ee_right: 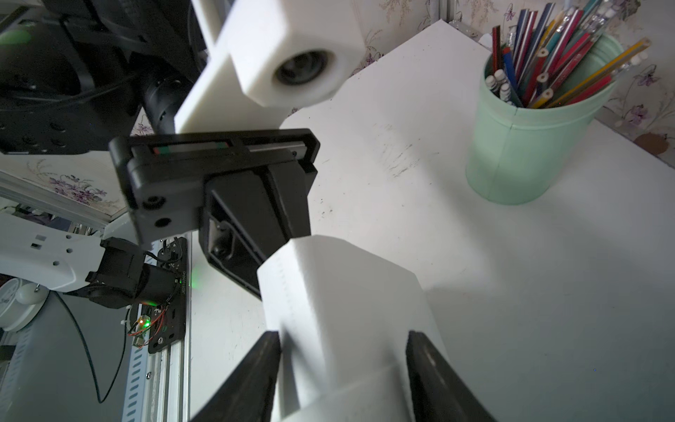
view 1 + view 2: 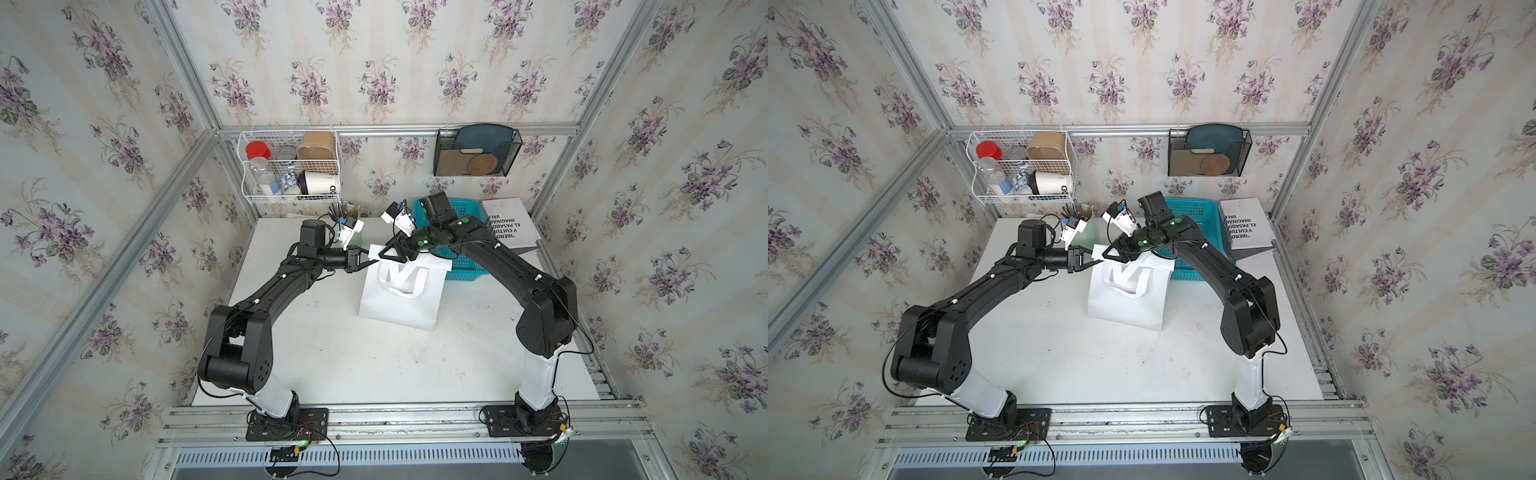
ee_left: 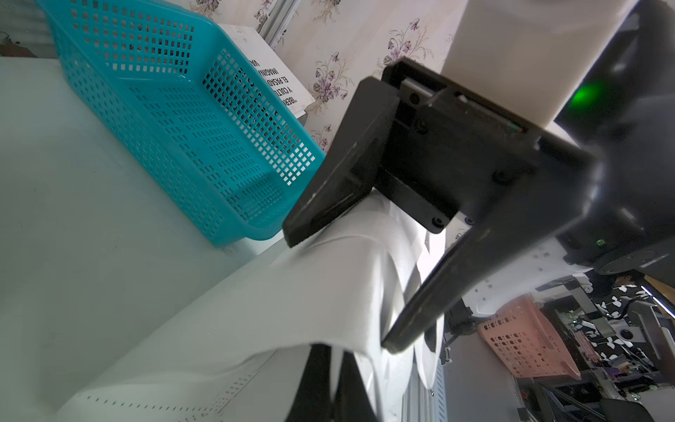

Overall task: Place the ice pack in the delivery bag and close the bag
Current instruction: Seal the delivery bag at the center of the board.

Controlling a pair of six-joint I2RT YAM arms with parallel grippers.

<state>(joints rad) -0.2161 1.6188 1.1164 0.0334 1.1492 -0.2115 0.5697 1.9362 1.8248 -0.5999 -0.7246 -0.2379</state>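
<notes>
At table [image 2: 332,353] centre, bag [image 2: 399,307] lies beside blue basket [image 2: 465,266]. Your left pincer [image 2: 375,262] pinches bag's rim corner tight; your right pincer [image 1: 343,338] stands jaws apart, straddling same rim.

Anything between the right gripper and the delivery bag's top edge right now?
Nothing visible stands between them. The right gripper is open and straddles the delivery bag at its top edge. The left gripper is shut on the same edge close by.
</notes>
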